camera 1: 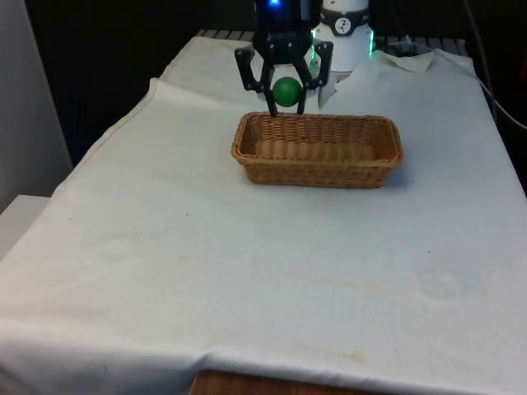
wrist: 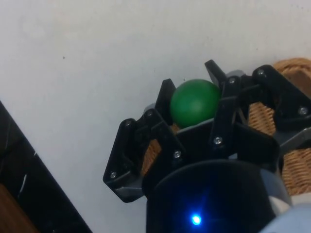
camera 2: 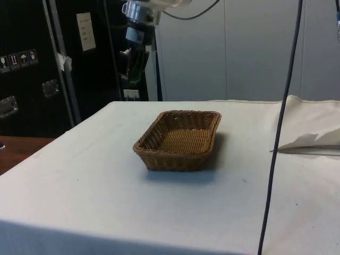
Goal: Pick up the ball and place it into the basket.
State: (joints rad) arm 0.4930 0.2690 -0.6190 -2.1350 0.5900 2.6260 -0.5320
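Ball point(camera 1: 286, 90) (green) clamped between fingers of gripper point(camera 1: 286, 99), held in the air just in front of near rim of basket point(camera 1: 317, 149), toward its left end in front view. Open cloth point(camera 1: 247, 263) all round basket.

Basket point(camera 1: 317, 151) sat on table point(camera 1: 247, 271), toward far end. My gripper point(camera 1: 286, 105) hung above table just in front of basket's near rim, toward front view's left. Ball point(camera 1: 286, 90) sat between my fingers point(wrist: 226, 104), off table.

Open cloth point(camera 1: 247, 271) surrounds the uncovered basket point(camera 1: 317, 150).
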